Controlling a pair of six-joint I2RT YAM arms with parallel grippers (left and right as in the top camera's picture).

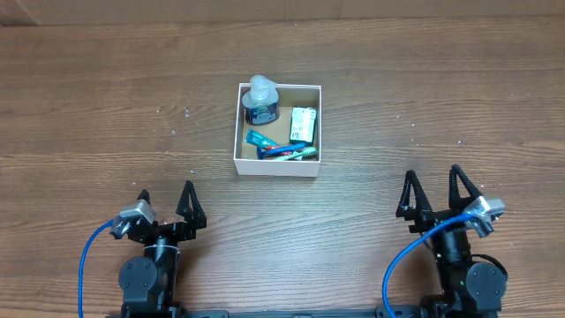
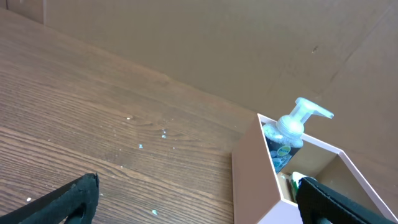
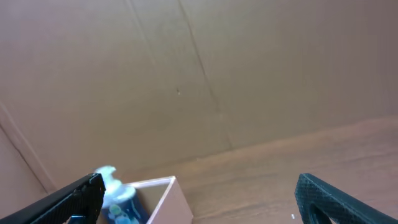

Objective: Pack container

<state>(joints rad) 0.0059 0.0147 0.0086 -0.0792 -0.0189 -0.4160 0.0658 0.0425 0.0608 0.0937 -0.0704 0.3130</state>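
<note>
The left gripper [image 1: 166,196] and the right gripper [image 1: 433,184] are both raised well above the near edge of the table [image 1: 106,106]. Each has its fingers spread wide with nothing between them.

Between them and further out, near the table's middle, stands the container [image 1: 278,168], well apart from both arms. Inside it, a pump bottle [image 1: 261,100] is upright in the far left corner. A green and white pack [image 1: 304,124] lies against the right wall, and a few blue and green tubes [image 1: 281,150] lie along the near wall.

I see nothing loose on the wood, so the packing looks done or close to it. Whether a lid is meant to follow, I cannot tell.

Bare table surrounds the box on every side, so either arm has open room to approach. The pump head rises above the rim and is the one thing to clear. A cardboard wall [image 3: 199,74] closes off the far side.
</note>
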